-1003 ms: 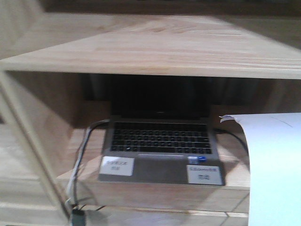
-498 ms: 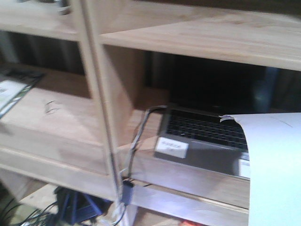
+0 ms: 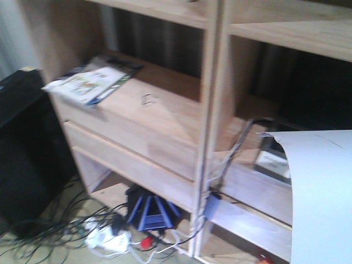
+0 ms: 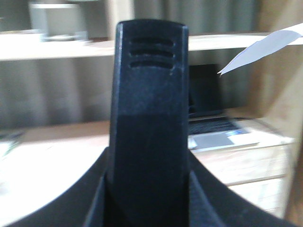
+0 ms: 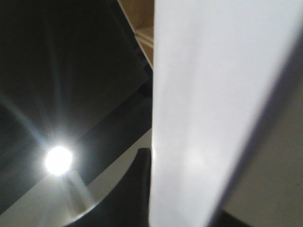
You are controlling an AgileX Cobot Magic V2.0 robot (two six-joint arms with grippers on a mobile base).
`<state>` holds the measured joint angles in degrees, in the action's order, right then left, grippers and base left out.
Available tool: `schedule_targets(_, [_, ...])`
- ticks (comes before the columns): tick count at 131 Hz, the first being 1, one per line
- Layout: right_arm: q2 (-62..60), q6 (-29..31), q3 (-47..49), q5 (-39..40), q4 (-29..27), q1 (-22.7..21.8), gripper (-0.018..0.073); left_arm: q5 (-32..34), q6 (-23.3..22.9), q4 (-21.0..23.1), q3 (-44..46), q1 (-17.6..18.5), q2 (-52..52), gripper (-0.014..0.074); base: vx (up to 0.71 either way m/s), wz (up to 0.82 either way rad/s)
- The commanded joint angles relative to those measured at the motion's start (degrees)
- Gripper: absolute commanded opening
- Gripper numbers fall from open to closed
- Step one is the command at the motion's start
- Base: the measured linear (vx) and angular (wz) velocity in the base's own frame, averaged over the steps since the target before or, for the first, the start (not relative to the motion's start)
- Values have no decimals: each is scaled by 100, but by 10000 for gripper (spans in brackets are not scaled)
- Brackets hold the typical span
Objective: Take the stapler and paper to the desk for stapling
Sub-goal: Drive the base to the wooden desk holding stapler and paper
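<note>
A black stapler (image 4: 147,118) stands upright in the middle of the left wrist view, ribbed at its top end, with my left gripper (image 4: 147,189) shut on its lower part. The white paper (image 3: 322,198) hangs curved at the right edge of the front view, and its corner shows in the left wrist view as paper (image 4: 265,47). In the right wrist view the paper (image 5: 208,94) fills the right half, and my right gripper (image 5: 151,189) is shut on it, with one dark finger (image 5: 135,189) pressed against the sheet. The desk is out of view.
A light-wood shelf unit (image 3: 212,110) stands ahead, with a laptop (image 3: 275,159) in its right bay and booklets (image 3: 91,82) on its left bay. A black cabinet (image 3: 22,154) is at the left. Cables and a power strip (image 3: 107,239) lie on the floor beside a blue-black device (image 3: 151,212).
The front view has swung left: the laptop slid from the centre to the right edge, and the left shelf bay, black cabinet and floor cables came into view. The paper kept its place in the view.
</note>
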<state>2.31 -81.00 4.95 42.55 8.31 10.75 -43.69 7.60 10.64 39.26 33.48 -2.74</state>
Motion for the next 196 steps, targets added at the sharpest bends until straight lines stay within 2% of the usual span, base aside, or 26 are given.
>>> schedule_targets(1, [77, 57, 141, 278, 16, -25, -7, 674, 2, 96, 140, 19, -108, -6, -14, 56])
schedule_targets(196, [77, 57, 141, 335, 11, -25, -7, 674, 2, 96, 140, 19, -108, -6, -10, 55])
